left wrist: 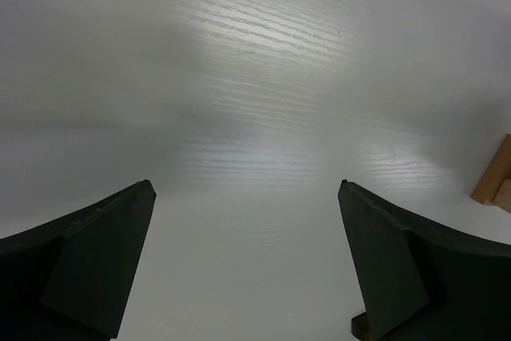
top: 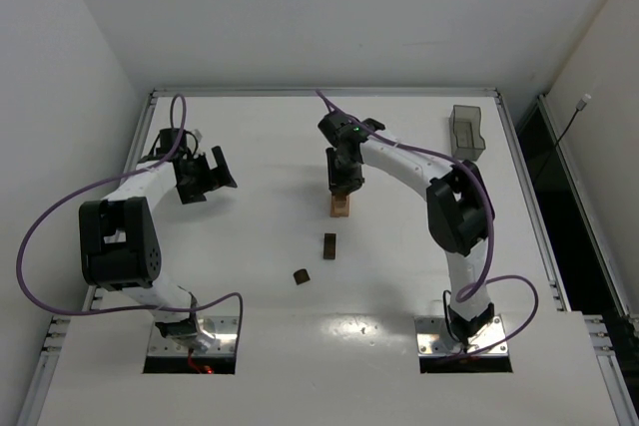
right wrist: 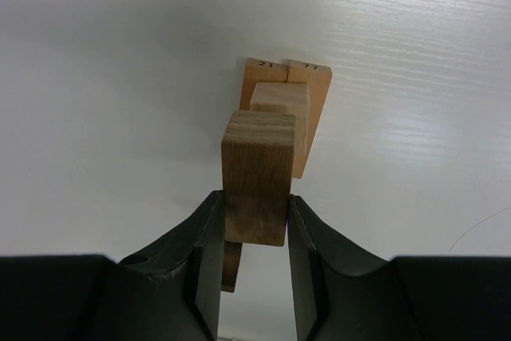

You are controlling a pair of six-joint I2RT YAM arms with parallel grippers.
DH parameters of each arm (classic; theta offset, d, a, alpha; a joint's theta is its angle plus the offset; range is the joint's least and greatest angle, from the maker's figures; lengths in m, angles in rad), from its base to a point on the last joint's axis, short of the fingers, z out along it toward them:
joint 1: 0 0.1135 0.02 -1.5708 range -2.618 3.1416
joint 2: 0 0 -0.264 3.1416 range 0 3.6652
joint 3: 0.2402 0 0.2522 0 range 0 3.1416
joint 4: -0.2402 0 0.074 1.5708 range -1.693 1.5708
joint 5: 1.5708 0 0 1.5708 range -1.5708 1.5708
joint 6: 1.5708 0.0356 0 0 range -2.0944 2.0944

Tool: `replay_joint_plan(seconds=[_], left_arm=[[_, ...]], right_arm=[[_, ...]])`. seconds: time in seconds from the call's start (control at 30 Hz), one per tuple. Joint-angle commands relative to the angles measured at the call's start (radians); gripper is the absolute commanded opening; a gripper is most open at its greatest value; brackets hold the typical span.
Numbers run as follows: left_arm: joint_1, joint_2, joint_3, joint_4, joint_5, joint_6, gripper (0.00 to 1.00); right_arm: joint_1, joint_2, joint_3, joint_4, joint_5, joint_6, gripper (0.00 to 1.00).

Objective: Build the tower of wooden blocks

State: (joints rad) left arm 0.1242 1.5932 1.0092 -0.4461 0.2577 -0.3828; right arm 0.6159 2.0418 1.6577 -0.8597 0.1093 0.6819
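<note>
The tower (top: 341,207) is a short stack of light tan wood blocks (right wrist: 286,93) at mid table. My right gripper (top: 342,185) hangs right over it, shut on a darker brown wood block (right wrist: 255,169). In the right wrist view the right gripper (right wrist: 254,195) presses both side faces of that block, which hovers just above the top tan cube (right wrist: 279,105). Two dark brown blocks (top: 329,245) (top: 301,275) lie loose nearer the arm bases. My left gripper (top: 205,177) is far to the left, open and empty (left wrist: 246,188) over bare table.
A translucent grey bin (top: 466,132) stands at the back right. In the left wrist view a tan block (left wrist: 497,177) shows at the right edge and a dark piece (left wrist: 361,329) behind the right finger. A raised rim (top: 319,92) borders the table.
</note>
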Motion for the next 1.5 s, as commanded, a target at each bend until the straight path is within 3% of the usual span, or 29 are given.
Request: replay_joint_plan(seconds=[0.0,0.23,0.33,0.4,0.43,0.47,0.63,0.8,0.87,1.03,1.2,1.47], left_arm=[[0.002,-0.001,0.031,0.023,-0.002,-0.002,0.99],[0.002,0.008,0.031,0.023,-0.002,-0.002,0.99],[0.002,0.008,0.031,0.023,-0.002,-0.002,0.99],[0.002,0.008,0.031,0.023,0.008,-0.002,0.99],[0.002,0.008,0.031,0.023,0.008,-0.002,0.99],[0.002,0.008,0.031,0.023,0.008,-0.002,0.99],[0.002,0.008,0.022,0.023,0.008,-0.002,0.99],[0.002,-0.012,0.012,0.023,0.008,0.007,0.99],[0.002,-0.024,0.000,0.014,0.008,0.016,0.99],[0.002,-0.067,-0.032,0.023,0.008,0.016,0.99],[-0.018,-0.097,-0.066,0.041,0.008,0.016,0.99],[-0.028,-0.107,-0.055,0.030,-0.002,0.025,0.99]], right_arm=[[-0.007,0.012,0.043,0.022,-0.022,0.019,0.00],[-0.016,0.021,0.043,0.022,-0.020,0.019,0.00],[-0.025,0.021,0.043,0.022,-0.020,0.019,0.10],[-0.025,0.021,0.034,0.031,-0.048,-0.001,0.37],[-0.025,0.021,0.034,0.042,-0.063,-0.010,0.37],[-0.025,0.021,0.034,0.042,-0.075,-0.010,0.52],[-0.025,0.001,0.025,0.064,-0.123,-0.047,0.76],[-0.015,-0.090,-0.015,0.146,-0.203,-0.241,0.74],[0.024,-0.184,-0.132,0.266,-0.185,-0.359,0.74],[0.175,-0.504,-0.462,0.395,-0.010,-0.501,0.69],[0.355,-0.658,-0.740,0.484,0.159,-0.672,0.67],[0.363,-0.738,-0.957,0.590,-0.173,-1.086,0.55]])
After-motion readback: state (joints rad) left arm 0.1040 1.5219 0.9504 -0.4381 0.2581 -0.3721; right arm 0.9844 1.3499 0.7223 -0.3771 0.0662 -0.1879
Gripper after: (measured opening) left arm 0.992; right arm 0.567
